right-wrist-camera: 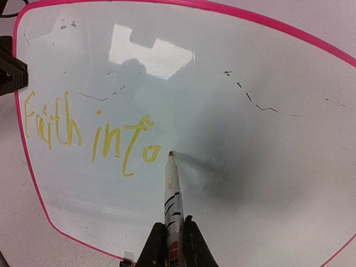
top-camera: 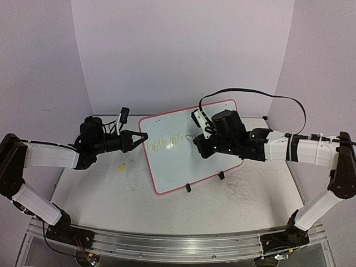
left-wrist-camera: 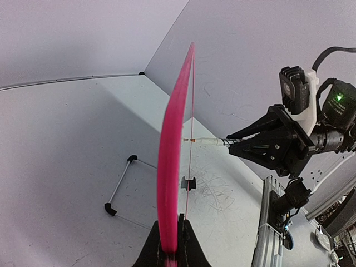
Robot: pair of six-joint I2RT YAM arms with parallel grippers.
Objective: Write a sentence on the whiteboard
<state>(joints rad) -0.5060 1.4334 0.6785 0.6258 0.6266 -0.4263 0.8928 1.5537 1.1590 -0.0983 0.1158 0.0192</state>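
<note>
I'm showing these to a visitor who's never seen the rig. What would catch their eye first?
The whiteboard, with its red-pink rim, sits in the middle of the table, and the left gripper is clamped on its left edge. On it the sentence reads "Faith into" in yellow. The marker in the right gripper has its tip just right of the last word.

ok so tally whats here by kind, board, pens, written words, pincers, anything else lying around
whiteboard: 1
marker: 1
yellow written words: 2, "Faith" and "into"
black clip feet: 2
pincers: 2, left pincer and right pincer
small yellow scrap: 1
total: 9
</note>
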